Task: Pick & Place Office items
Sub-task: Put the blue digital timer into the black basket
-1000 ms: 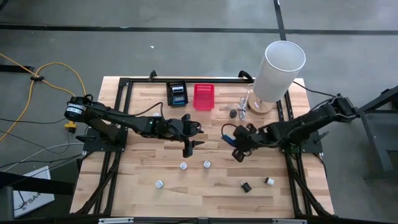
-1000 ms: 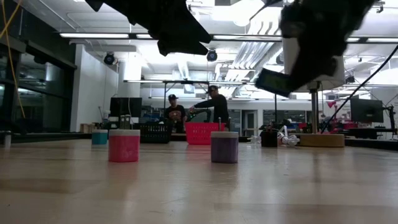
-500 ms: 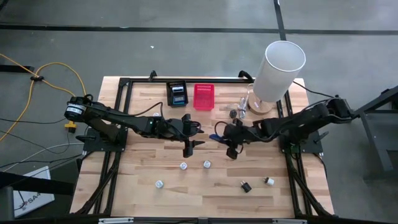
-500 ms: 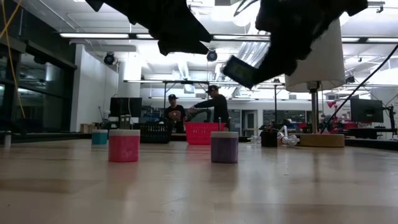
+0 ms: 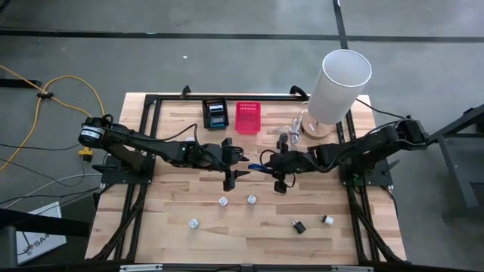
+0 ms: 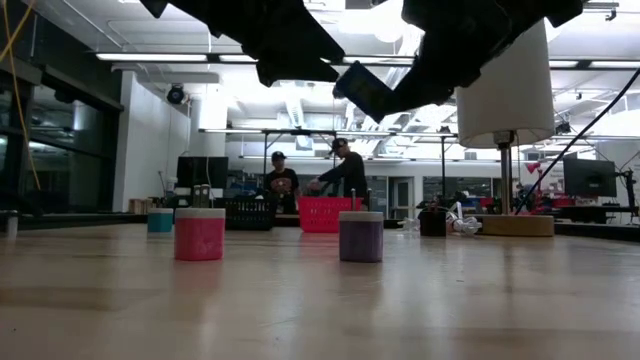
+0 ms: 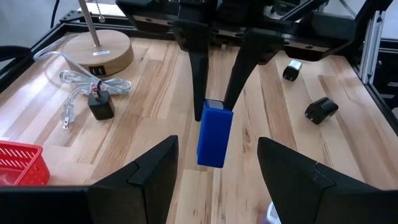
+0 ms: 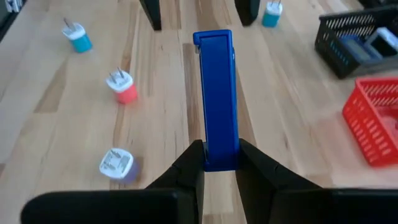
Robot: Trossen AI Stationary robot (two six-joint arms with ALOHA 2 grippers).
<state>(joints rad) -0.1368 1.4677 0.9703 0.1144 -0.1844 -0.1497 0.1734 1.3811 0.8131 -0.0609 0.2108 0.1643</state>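
Observation:
A blue bar (image 8: pixel 216 93) is in my right gripper (image 8: pixel 219 163), which is shut on it above the middle of the table (image 5: pixel 274 175). The bar also shows in the left wrist view (image 7: pixel 214 134) and the low view (image 6: pixel 362 90). My left gripper (image 7: pixel 214 180) is open and faces the bar's free end from the table's left side (image 5: pixel 233 175). It touches nothing. Small plug-like pieces stand on the table nearer the front: pink (image 8: pixel 123 87), purple (image 8: pixel 117 163) and teal (image 8: pixel 78 38). My right gripper pinches the blue bar between its two fingers at the end nearest the wrist (image 8: pixel 219 155). The fingers come from the table's right, slanting down, and lie along the bar. The bar is lifted clear, and its free end (image 8: pixel 212 40) points toward my left gripper.
A black mesh basket (image 5: pixel 215 113) and a red one (image 5: pixel 247 117) stand at the far edge. The tall white cylinder (image 5: pixel 336 83) stands at the far right, with a cable and black adapter (image 5: pixel 290 134) beside it. Black (image 5: pixel 299 226) and white (image 5: pixel 327 220) pieces lie front right.
My right gripper has carried the blue bar toward the table's left and a little upward, closing on my left gripper. The bar has stayed pinched and has turned its free end toward the left gripper's open fingers.

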